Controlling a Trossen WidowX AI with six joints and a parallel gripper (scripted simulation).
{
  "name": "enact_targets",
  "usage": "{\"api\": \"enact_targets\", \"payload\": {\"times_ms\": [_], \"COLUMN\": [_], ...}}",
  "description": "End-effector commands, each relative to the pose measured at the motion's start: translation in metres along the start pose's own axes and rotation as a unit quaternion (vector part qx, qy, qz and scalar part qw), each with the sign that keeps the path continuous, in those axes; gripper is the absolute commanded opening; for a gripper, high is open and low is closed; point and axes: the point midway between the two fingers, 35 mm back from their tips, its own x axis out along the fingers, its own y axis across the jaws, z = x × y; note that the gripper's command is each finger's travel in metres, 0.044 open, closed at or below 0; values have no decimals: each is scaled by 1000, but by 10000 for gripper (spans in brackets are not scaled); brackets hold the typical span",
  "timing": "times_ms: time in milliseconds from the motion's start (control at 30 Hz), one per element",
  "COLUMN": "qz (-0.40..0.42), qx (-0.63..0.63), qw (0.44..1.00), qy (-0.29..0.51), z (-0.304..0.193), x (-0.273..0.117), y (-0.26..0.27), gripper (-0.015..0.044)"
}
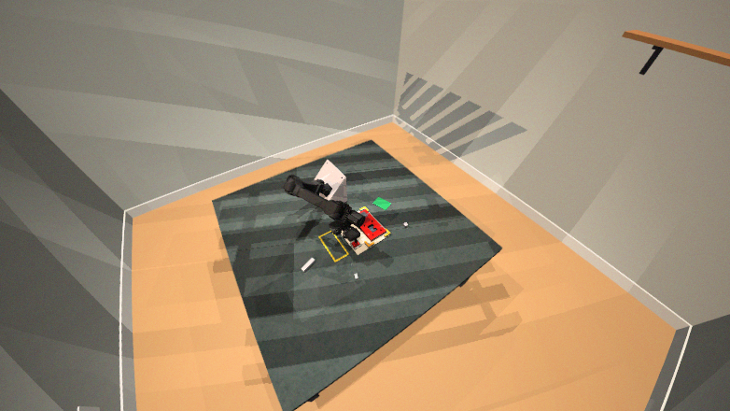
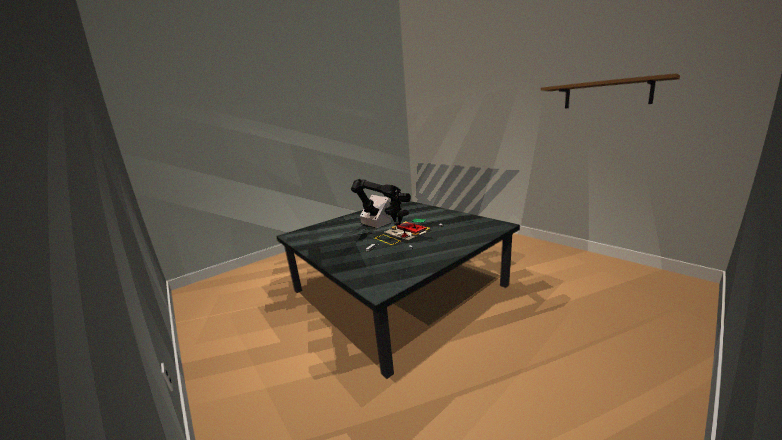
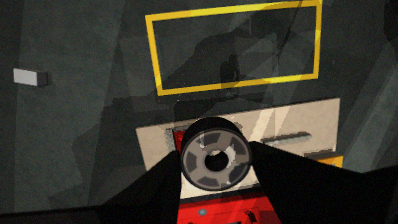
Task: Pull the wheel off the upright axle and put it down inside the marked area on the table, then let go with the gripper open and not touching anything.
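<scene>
The gripper (image 3: pixel 216 160) is clamping the grey-spoked wheel (image 3: pixel 215 158) between its black fingers, holding it above the beige base plate (image 3: pixel 300 120), while the yellow-outlined marked area (image 3: pixel 235 47) is lying just beyond, directly ahead.
</scene>
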Motion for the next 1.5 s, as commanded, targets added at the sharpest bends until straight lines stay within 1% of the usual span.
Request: {"api": "enact_targets", "payload": {"times_ms": [0, 467, 667, 967, 1467], "qz": [-3, -3, -3, -3, -3], "qx": [-5, -4, -3, -3, -3], "qw": [1000, 1000, 1000, 1000, 1000], "qy": [-3, -4, -5, -4, -7], "z": [14, 60, 62, 62, 64], "x": [0, -2, 2, 26, 101], "y": [-10, -44, -45, -45, -46], "gripper": [0, 0, 0, 0, 0]}}
